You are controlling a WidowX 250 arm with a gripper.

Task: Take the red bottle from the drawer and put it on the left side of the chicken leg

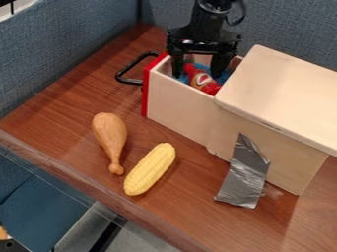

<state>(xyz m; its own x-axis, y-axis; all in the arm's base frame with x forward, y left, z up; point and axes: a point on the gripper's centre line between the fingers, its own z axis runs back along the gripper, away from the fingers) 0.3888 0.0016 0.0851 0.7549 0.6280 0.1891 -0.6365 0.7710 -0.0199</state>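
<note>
In the camera view, the gripper point(197, 75) is up top, its fingers spread apart around the red bottle point(204, 82) in the open drawer point(178, 103). Drawer walls are close by. The table point(59, 125) edge slants from middle left to the bottom. The box point(286, 86) stands just right of the gripper. The chicken leg point(110, 132) lies left of the middle, near the corn point(150, 170).

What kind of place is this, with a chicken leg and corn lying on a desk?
Probably an office cubicle: blue fabric-covered partitions stand around a wood-look desk. The toy food suggests it serves as a robot test area.
</note>
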